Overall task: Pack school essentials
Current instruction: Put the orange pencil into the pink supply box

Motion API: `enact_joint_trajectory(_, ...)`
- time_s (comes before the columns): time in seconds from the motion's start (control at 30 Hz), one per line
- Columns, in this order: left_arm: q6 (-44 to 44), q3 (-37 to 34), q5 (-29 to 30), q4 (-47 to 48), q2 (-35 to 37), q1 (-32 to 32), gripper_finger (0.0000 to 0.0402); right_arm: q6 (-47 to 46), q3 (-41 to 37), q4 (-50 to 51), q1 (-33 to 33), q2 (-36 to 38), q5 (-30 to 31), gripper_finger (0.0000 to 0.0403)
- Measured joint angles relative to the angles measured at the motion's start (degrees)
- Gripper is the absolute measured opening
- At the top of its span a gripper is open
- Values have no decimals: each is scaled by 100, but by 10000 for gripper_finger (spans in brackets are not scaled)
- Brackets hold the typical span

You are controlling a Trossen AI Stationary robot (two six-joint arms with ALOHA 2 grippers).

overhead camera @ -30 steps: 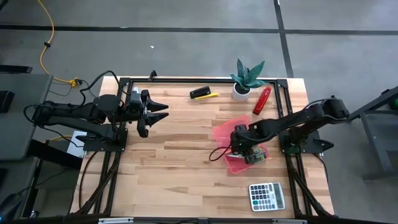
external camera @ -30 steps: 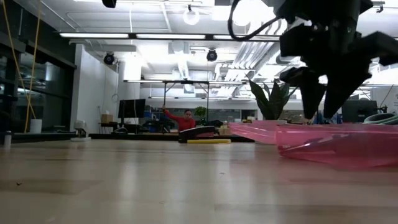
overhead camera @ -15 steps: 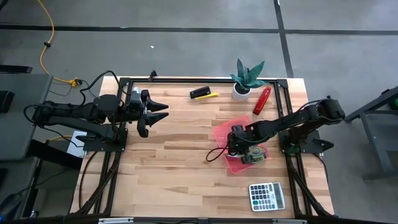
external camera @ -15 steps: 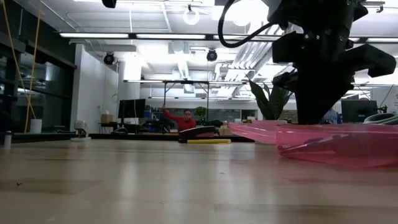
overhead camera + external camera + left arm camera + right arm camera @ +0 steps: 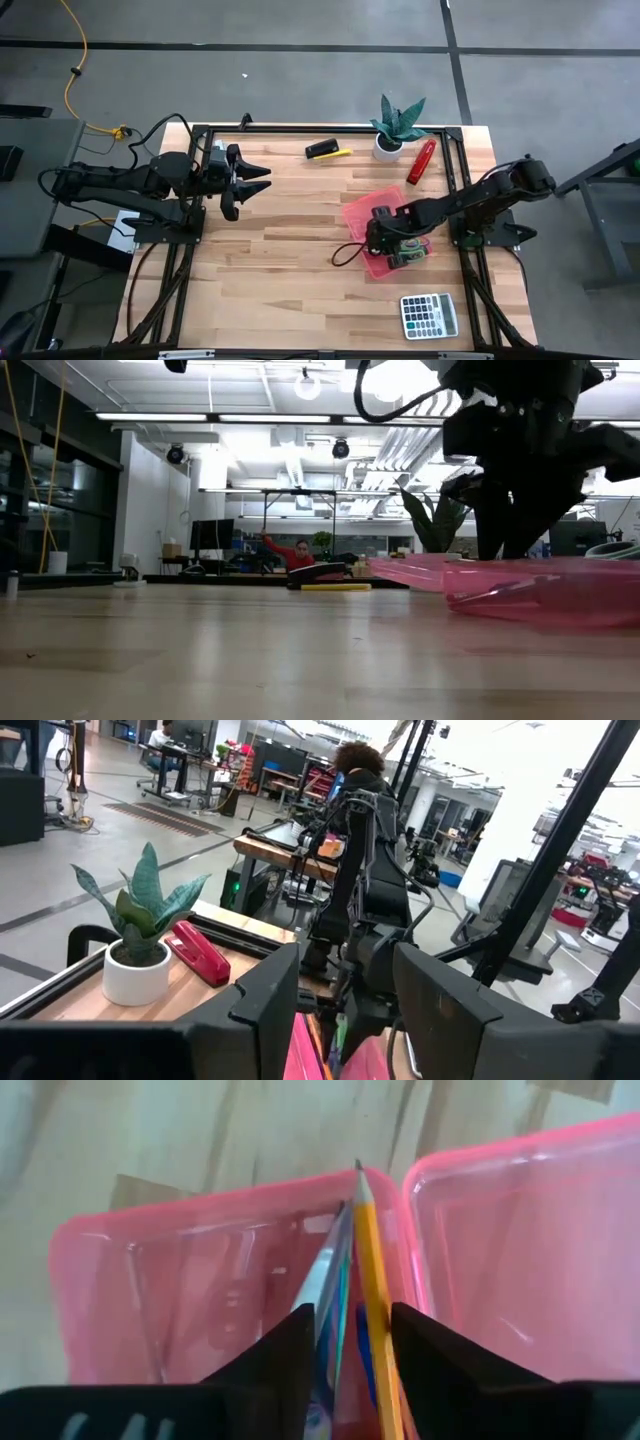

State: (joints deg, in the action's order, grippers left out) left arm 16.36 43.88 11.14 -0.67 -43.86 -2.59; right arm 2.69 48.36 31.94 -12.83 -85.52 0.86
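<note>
Now, findings at this moment:

Change noted: the right gripper (image 5: 393,247) sits a little nearer the front of the pink case (image 5: 358,212) than a second ago, and in the low view it has gone from spread fingers above the case to reaching down inside it.
Right jaws: in the right wrist view a bundle stands between them, an orange pencil (image 5: 372,1290) with a pale blue pen (image 5: 328,1285) beside it, the pencil's tip pointing out over the case's rim; whether they are pinched or merely lie between the fingers, I cannot tell.
Left gripper (image 5: 252,181): unchanged, parked at the worktop's left rear, jaws spread, nothing in them.
Unpacked items: a black and yellow object (image 5: 327,150) and a red stapler (image 5: 421,161) lie at the rear of the worktop (image 5: 270,260) near the potted plant (image 5: 396,126); a calculator (image 5: 429,316) lies at the front right.
Meaning for the task: judged as mid-placement of the pencils into the case; packing is partly done, several items remain outside.
</note>
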Motion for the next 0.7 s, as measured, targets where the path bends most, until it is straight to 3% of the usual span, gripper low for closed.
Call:
enact_joint_trajectory(0.3,0,0,-2,-2,0,2,152,-270,-155,-150,-5,-6,316,130)
enact_joint_trajectory(0.7,2,0,-5,-1,0,2,152,-225,-155,-153,-5,-6,323,49)
